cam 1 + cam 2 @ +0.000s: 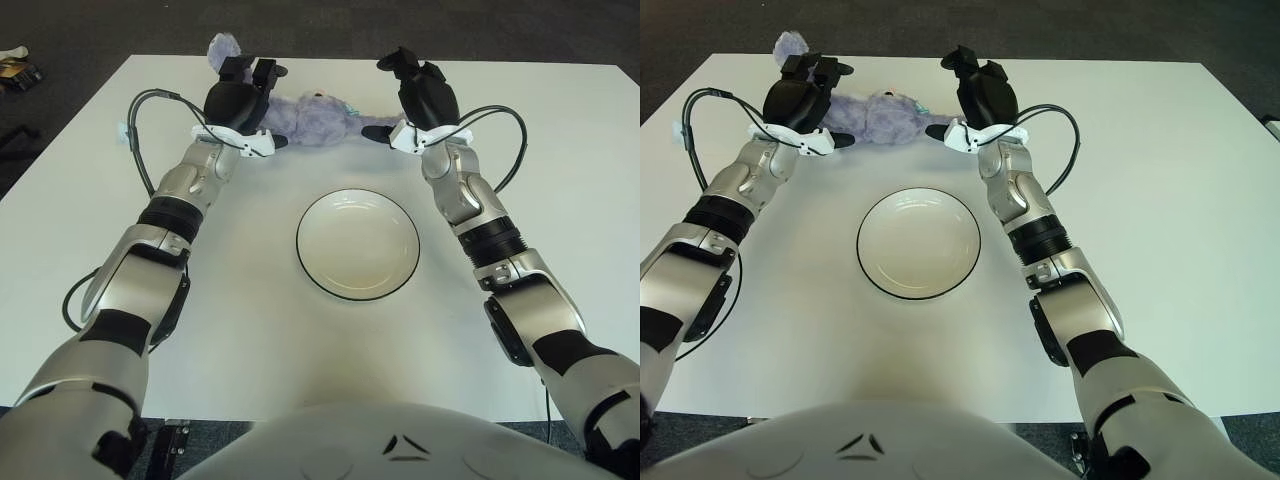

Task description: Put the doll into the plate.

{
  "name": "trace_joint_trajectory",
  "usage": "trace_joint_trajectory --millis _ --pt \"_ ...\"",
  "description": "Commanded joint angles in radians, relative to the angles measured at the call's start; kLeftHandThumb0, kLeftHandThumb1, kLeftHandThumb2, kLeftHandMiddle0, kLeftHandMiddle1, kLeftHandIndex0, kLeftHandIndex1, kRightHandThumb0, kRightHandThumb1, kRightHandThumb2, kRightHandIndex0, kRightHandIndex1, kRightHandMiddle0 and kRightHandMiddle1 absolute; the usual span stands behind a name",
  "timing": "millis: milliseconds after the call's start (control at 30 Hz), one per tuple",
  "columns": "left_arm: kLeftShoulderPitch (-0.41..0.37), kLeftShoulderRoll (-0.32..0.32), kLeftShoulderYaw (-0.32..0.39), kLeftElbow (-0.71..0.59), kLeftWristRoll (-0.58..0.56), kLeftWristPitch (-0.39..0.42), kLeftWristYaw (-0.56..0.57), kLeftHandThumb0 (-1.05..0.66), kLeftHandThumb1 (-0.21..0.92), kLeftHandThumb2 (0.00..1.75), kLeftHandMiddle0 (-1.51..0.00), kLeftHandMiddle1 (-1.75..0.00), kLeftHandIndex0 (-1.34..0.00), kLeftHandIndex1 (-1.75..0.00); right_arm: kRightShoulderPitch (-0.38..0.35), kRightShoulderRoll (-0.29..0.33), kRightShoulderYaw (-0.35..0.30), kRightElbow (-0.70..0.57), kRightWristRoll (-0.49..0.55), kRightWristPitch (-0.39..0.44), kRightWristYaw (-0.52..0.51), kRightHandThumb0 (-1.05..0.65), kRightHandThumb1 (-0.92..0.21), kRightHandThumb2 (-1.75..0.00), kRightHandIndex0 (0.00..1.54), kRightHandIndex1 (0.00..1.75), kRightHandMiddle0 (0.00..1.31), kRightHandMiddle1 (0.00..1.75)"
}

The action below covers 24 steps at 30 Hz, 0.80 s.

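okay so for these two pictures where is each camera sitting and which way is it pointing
Left eye view: on the robot's head, facing forward and down at the table; both arms and the chest show.
Right eye view: beside it, slightly to the right, same aim; the same body parts show.
Shared: the doll between the left hand and right hand, and the plate.

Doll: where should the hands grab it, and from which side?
Grip the doll at its two ends, one hand per side: it lies lengthwise across the table's far edge beyond the plate. The left hand is over its left end, the right hand beside its right end. Probably squeeze inward, then lift.
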<state>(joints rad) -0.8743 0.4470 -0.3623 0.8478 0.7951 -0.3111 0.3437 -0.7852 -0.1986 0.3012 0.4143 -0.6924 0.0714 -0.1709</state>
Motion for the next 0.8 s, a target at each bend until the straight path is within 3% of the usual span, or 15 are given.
trace_joint_trajectory --millis 0,600,767 --pt "-0.042 0.013 -0.02 0.036 -0.004 -0.01 -0.038 -0.71 0.43 0.81 -0.04 -0.5 0.0 -0.91 -0.034 0.014 0.001 0.03 0.021 -0.018 -0.005 -0.76 -0.46 -0.74 0.1 0.71 0.0 0.93" --pt "-0.161 -0.015 -0.098 0.224 0.011 0.0 -0.062 -0.75 0.42 0.79 -0.02 -0.49 0.0 -0.9 -0.169 0.058 0.018 0.249 0.048 -0.003 0.03 -0.76 -0.46 -0.73 0.03 0.74 0.0 0.82" --pt "-0.194 -0.03 -0.12 0.278 0.014 0.014 -0.072 -0.72 0.4 0.79 -0.03 -0.5 0.0 -0.9 -0.192 0.056 0.023 0.294 0.059 -0.013 0.042 -0.79 -0.49 -0.71 0.05 0.65 0.0 0.8"
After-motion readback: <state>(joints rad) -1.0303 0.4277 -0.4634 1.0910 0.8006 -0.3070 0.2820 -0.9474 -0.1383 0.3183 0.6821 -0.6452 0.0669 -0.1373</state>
